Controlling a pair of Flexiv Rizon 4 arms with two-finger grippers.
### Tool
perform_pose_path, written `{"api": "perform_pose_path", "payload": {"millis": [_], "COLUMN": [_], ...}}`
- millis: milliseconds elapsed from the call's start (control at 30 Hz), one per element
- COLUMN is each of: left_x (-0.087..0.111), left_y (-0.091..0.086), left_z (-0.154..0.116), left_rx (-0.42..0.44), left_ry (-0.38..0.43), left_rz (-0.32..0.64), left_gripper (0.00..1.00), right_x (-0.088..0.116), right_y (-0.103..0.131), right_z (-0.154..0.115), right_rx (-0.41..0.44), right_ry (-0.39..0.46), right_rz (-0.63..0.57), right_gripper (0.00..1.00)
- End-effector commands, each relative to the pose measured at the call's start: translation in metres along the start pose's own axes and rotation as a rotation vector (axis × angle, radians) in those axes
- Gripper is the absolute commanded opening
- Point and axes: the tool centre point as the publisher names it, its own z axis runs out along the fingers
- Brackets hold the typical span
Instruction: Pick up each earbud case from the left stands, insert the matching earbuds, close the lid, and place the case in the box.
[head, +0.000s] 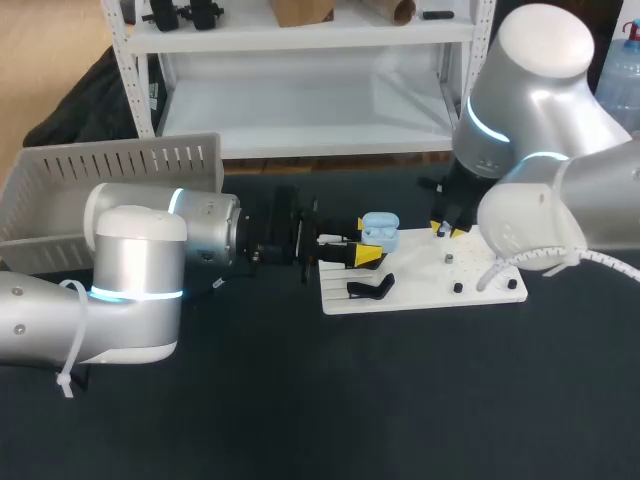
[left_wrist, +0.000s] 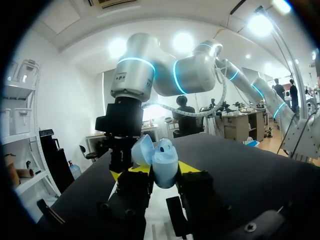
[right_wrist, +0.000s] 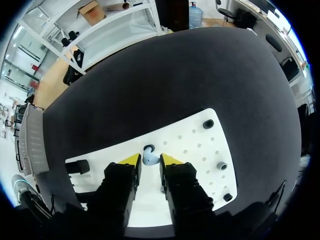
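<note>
As the grey box (head: 110, 165) at the tabletop's (head: 300, 400) ten o'clock shows no case inside from the head view, I judge nothing delivered yet. Part of its floor is hidden behind the left arm.

The white board (head: 420, 285) lies at two o'clock of centre. The left end effector (head: 350, 255) pinches the light-blue case (head: 380, 228), lid open, at the board's ten o'clock corner.

The right end effector (right_wrist: 150, 159) is down around a blue earbud (right_wrist: 149, 160) on the board; whether it is pinching it, cannot tell.

Judged stage: picking up an earbud. Insertion, lid closing and boxing remain.

Case contents are unclear. Two black stands (head: 370, 288), at the board's left end, are made out, with no further cases.
</note>
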Motion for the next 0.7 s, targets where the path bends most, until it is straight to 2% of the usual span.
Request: {"api": "perform_pose_path", "payload": {"millis": [33,267,367,433,467,500,700], "left_x": [0.0000,0.0000,0.0000,0.0000,0.0000,0.0000,0.0000], "left_y": [-0.0013,-0.0013,-0.0013,-0.0013,-0.0013,-0.0013,-0.0013], "left_z": [0.0007,0.0007,0.0007,0.0007,0.0007,0.0007,0.0007], "left_rx": [-0.006,-0.006,-0.006,-0.006,-0.006,-0.006,-0.006], "left_ry": [0.000,0.000,0.000,0.000,0.000,0.000,0.000], "left_rz": [0.001,0.001,0.001,0.001,0.001,0.001,0.001], "left_gripper": [0.00,0.00,0.00,0.00,0.00,0.00,0.00], "right_x": [-0.0016,-0.0034,-0.0051,-0.0054,-0.0056,-0.0057,-0.0056], "right_y": [0.0014,0.0010,0.0012,0.0011,0.0010,0.0009,0.0000], "right_z": [0.0014,0.0038,0.0039,0.0035,0.0032,0.0029,-0.0043], "right_rx": [0.006,0.014,0.015,0.015,0.015,0.016,0.015], "right_ry": [0.002,0.004,0.003,0.003,0.003,0.003,0.001], "right_rz": [0.002,0.006,0.008,0.009,0.009,0.009,0.010], "right_gripper": [0.24,0.22,0.18,0.11,0.02,0.00,0.00]}}
